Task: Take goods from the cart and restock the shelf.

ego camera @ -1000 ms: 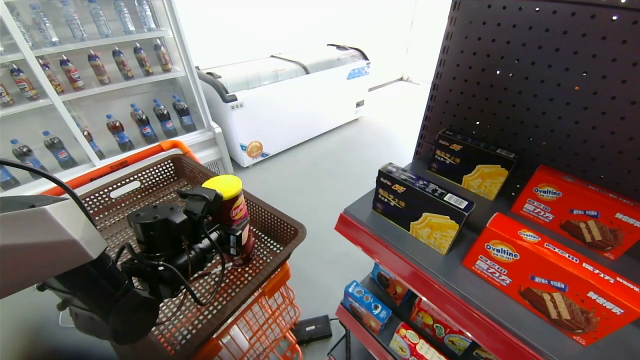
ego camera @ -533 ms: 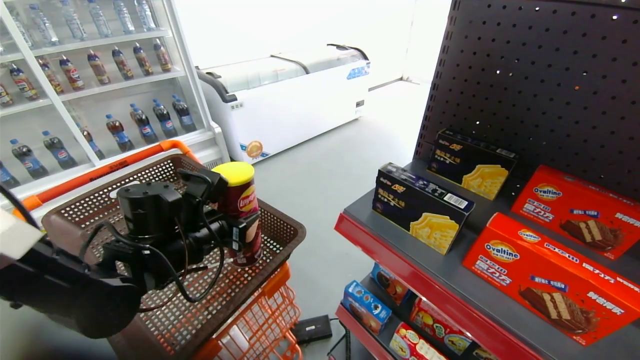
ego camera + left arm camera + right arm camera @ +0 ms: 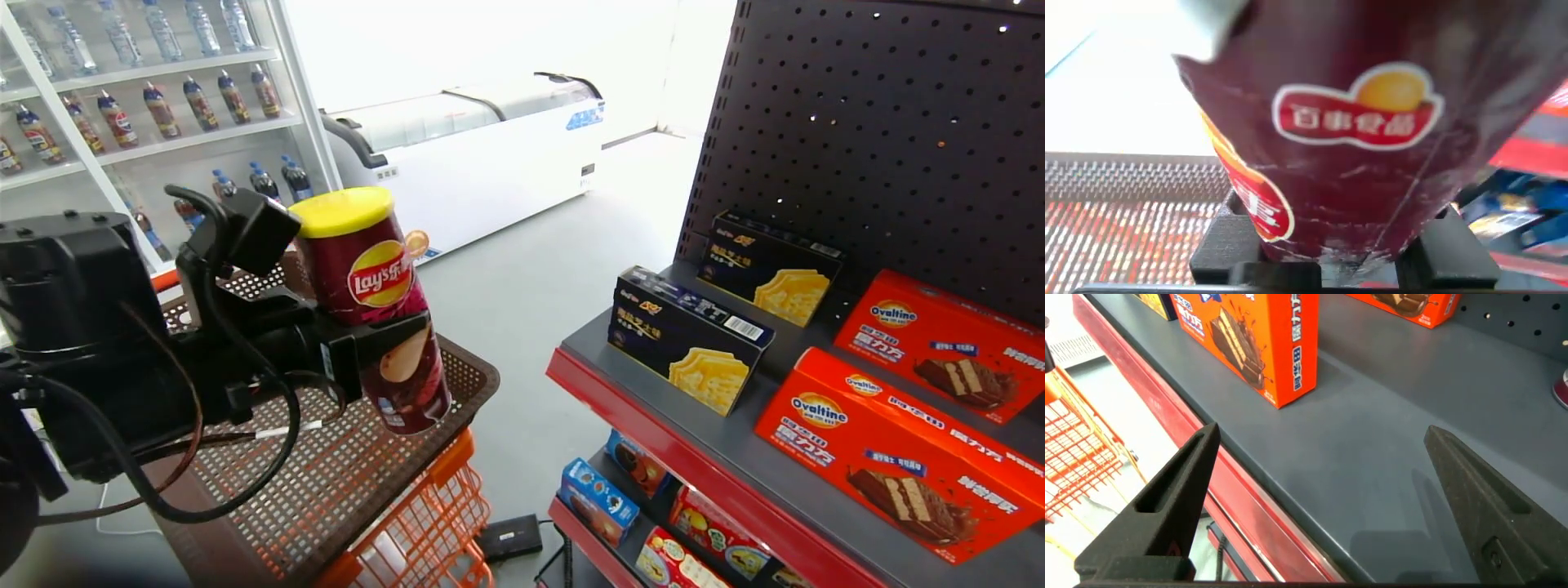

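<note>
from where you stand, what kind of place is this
Likely a small shop: a drinks fridge of bottles, a chest freezer, and a shelf of boxed snacks.

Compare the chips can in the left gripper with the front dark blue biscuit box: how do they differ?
Shape: the chips can is a round tube with a yellow lid; the dark blue biscuit box is flat and rectangular.
Support: the chips can hangs in the left gripper above the cart basket; the dark blue biscuit box rests on the grey shelf.
Both are snack packs with yellow on them.
</note>
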